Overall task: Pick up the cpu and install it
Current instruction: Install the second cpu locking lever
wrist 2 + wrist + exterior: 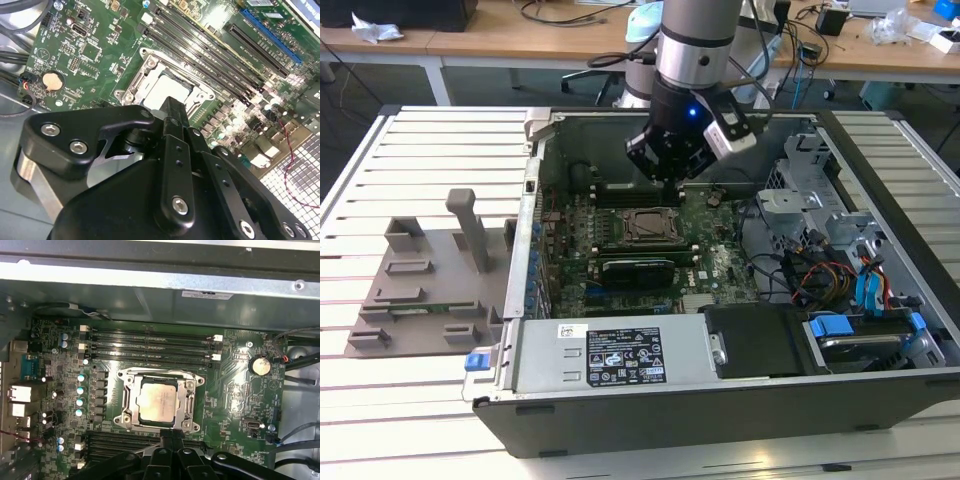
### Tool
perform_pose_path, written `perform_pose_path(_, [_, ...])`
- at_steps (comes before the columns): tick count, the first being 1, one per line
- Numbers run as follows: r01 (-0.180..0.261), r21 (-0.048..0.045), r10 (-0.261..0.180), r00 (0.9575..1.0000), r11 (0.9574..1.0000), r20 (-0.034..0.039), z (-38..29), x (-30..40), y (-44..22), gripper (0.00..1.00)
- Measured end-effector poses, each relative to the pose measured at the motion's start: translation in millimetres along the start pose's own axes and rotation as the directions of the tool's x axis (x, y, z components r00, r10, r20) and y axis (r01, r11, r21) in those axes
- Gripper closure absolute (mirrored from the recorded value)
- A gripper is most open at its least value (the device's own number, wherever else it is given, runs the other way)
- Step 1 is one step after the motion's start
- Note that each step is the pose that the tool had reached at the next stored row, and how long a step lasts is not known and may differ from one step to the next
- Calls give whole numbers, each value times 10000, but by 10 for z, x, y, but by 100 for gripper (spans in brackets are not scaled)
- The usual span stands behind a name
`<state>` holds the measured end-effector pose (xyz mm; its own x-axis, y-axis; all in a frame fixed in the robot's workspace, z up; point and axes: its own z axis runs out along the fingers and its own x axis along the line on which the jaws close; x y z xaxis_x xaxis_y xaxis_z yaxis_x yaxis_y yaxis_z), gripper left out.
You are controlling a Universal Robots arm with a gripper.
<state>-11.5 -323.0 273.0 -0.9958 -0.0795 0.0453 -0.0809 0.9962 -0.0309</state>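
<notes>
From my station, scanning from the exterior view's left, I had the grey fixture plate [425, 285] lying on the slatted counter [440, 140], just beside the open computer case [740, 390]. Moving right, inside the case, the green motherboard [710, 265] lay flat, and the tool [672, 180] hung right above it, just behind the socket frame [650, 227] as that camera saw it. In the first wrist view, the cpu [157, 401] sat flat within the metal socket frame [127, 400], its silver-grey top facing up, with rows of dark memory slots [150, 345] running along one side and a round coin battery [260, 365] well apart from it. The black fingers [172, 440] showed at the edge of that view, close together, their tips just beside the frame and off the chip. In the second wrist view, the fingers [175, 125] looked drawn together with nothing between them, poised over the cpu [165, 87] in its socket. A blue slot [270, 35] ran along the far edge of the board there. So I called it: tool closed up and carrying nothing, chip seated in the socket.
</notes>
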Motion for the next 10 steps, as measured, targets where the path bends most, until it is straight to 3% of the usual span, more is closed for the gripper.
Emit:
perform_pose_path(8, [1,-9,-1,10000,10000,0,4,4,-57,89])
perform_pose_path(9, [2,-39,-1,10000,10000,2,7,6,-75,89])
perform_pose_path(10, [7,-177,-7,10000,9998,13,10,7,-86,89])
